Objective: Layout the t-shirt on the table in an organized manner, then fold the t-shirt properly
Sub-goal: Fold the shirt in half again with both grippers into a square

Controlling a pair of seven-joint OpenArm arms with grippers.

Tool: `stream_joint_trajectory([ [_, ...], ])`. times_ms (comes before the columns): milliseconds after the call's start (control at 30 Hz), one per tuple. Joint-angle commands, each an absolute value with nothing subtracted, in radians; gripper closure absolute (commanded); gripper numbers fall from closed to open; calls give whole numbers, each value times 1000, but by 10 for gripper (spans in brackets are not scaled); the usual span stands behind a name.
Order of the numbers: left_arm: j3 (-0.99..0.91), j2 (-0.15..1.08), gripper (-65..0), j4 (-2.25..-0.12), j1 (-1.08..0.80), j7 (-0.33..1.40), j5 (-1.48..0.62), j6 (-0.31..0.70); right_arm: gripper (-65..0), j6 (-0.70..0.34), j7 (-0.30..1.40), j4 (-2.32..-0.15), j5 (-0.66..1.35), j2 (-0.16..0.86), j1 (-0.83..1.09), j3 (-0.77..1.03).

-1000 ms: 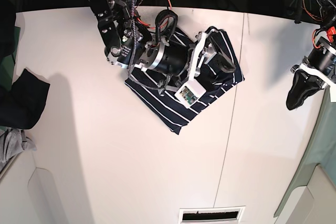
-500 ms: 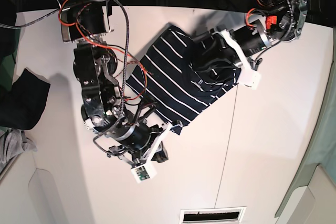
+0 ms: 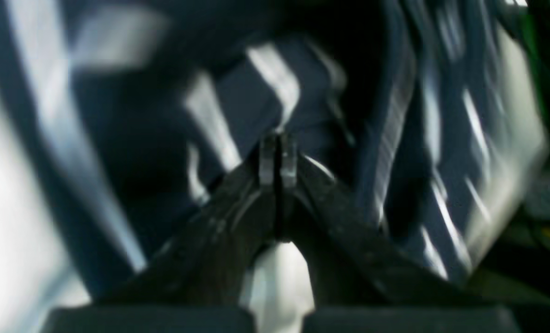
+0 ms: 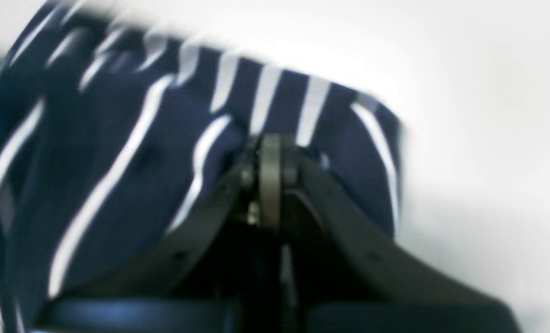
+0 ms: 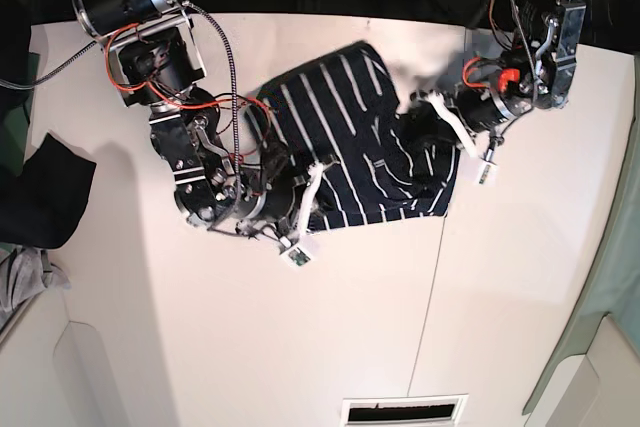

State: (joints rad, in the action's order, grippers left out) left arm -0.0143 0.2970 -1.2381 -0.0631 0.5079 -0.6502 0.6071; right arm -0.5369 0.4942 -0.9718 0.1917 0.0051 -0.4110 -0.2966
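**Both arms pinched on the shirt, spread not yet flat**

T-shirt (image 5: 355, 152) lies on the far middle of the table (image 5: 330, 337), partly opened, with a rumpled heap at the end near the left arm. Long axis runs roughly between the two sets of fingers, slanting from the near side toward the far side.

Right gripper (image 4: 271, 152): fingers pressed together with striped cloth bunched right at and beyond the tips; judged a pinch on a shirt edge. Fabric spreads ahead of these fingers and off to one side; bare table on the other side. View is motion-blurred.

Left gripper (image 3: 277, 157): fingers also closed tight, folds of striped cloth directly past the tips and hanging on both sides. Looks like a grip on the bunched end, though blur hides the exact contact.

Each arm sits at its own end of the shirt, so neither is clearly nearer.

Judgement: the coming move turns on drawing the two ends apart along that axis to take out the slack.

Room: wide open table on the near side of the fingers; the far edge is close behind the shirt. A dark garment (image 5: 45, 192) and grey cloth (image 5: 25, 277) lie well apart, beyond the right arm.
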Motion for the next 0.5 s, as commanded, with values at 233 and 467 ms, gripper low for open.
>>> stream_joint_trajectory([
  [233,40,307,0,-1056,175,488,-642,601,0,-554,540,-1237,321,36,-217,-296],
  [467,125,300,0,-1040,288,491,-602,604,0,-553,539,-1354,318,35,-113,-293],
])
